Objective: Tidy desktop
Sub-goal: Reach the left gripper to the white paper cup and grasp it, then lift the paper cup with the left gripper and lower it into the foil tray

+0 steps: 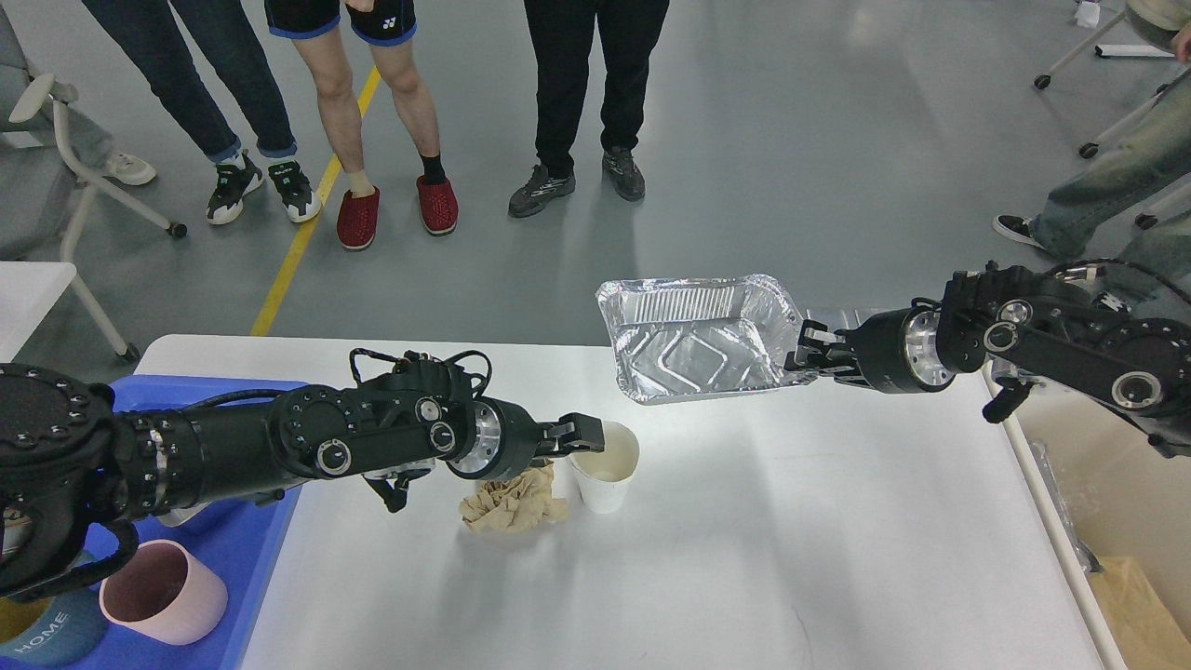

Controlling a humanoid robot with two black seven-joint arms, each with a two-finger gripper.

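The white-grey desktop (763, 558) fills the lower middle of the head view. My left gripper (584, 435) is closed on the near rim of a white paper cup (605, 476) that stands upright on the desktop. A crumpled brown paper napkin (514, 502) lies just left of the cup, under my left wrist. My right gripper (808, 357) is shut on the right rim of a shiny aluminium foil tray (700, 337) and holds it in the air over the desktop's far edge.
A blue plastic tray (233, 540) at the left edge holds a pink cup (163, 593) and a dark blue one (51, 633). A beige bin (1098, 502) with a cardboard piece stands beyond the desktop's right edge. People stand on the floor past the far edge.
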